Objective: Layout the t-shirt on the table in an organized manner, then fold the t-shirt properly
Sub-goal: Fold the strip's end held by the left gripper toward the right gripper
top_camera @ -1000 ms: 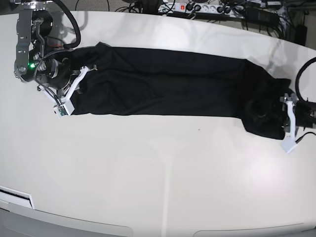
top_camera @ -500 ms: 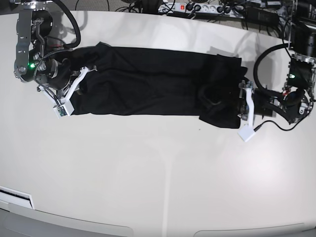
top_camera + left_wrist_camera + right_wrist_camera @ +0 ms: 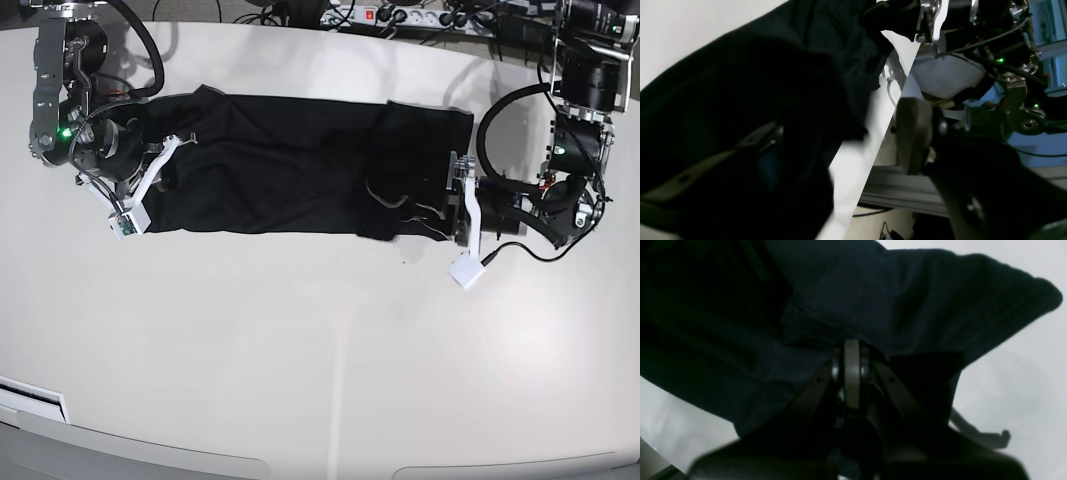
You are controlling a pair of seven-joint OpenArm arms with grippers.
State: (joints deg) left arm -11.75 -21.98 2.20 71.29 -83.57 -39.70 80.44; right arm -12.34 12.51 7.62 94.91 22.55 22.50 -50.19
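The black t-shirt lies as a long band across the far half of the white table. Its right end is folded back over the middle and lies rumpled there. My left gripper is at that folded end. In the left wrist view its fingers stand wide apart, so the left gripper is open, with cloth draped over one finger. My right gripper is at the shirt's left end. In the right wrist view this gripper is shut on a pinch of the fabric.
A power strip with cables runs along the table's far edge. The left arm's body and cable loop stand to the right of the shirt. A white fitting sits at the table's near left edge.
The left gripper has carried the shirt's right end leftward, folding it over the middle, and its jaws now stand apart. The right gripper has stayed in place.
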